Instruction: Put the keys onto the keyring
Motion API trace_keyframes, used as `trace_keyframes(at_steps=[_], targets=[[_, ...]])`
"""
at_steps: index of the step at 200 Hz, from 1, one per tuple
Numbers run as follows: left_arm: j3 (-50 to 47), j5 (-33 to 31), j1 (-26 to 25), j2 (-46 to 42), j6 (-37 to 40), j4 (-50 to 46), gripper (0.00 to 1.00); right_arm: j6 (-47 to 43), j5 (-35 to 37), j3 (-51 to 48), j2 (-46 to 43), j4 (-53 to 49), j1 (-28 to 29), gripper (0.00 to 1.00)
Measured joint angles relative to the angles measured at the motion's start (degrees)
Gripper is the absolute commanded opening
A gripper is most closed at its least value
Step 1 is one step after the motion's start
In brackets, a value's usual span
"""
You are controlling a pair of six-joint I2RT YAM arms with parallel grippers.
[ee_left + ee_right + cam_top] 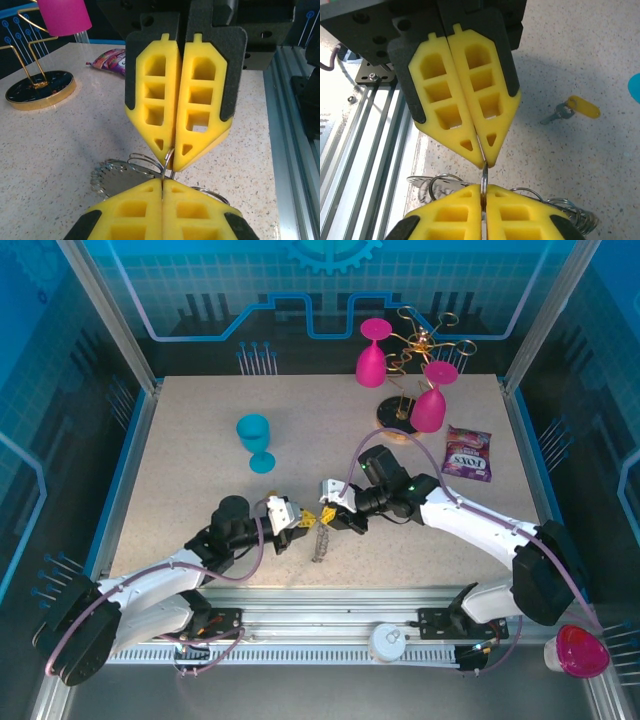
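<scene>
The left gripper (162, 194), at the bottom centre of its wrist view, is pinching shut on a thin wire loop of the keyring (117, 175). The right gripper (483, 192) is clamping the same ring from the opposite side. The key (576, 108) is lying loose on the table (600, 50) just left of centre, apart from the ring. The wire is probably risking slipping out or bending if the arms are pulling unevenly, and neither gripper is staying free for the key.

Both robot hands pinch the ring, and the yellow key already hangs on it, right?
No. The left gripper and right gripper pinch the keyring, but the yellow key lies on the table apart from it; the right wrist view shows this.
</scene>
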Motion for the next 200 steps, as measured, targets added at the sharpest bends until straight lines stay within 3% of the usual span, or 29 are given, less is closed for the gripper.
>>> trace_keyframes(at_steps=[53,63,80,142,200], targets=[[0.3,-0.9,-0.7,0.1,0.8,-1.4,0.00,-0.6,1.5,0.0,0.0,-0.6,0.6,0.00],[0.3,-1.2,-0.7,0.1,0.7,-1.4,0.12,-0.6,1.5,-0.1,0.0,-0.3,0.5,0.00],[0.3,-1.8,-0.7,-0.9,0.3,-1.7,0.22,0.1,1.4,-1.1,-0.4,1.1,0.6,0.00],[0.3,-1.2,-0.7,-4.9,-1.9,-1.8,0.38,2.0,-0.3,-4.6,-5.0,3.9,0.6,0.00],[0.3,3.0,-0.7,-4.6,-3.9,-1.7,0.35,3.4,-1.8,-5.7,-6.5,6.5,1.2,0.00]])
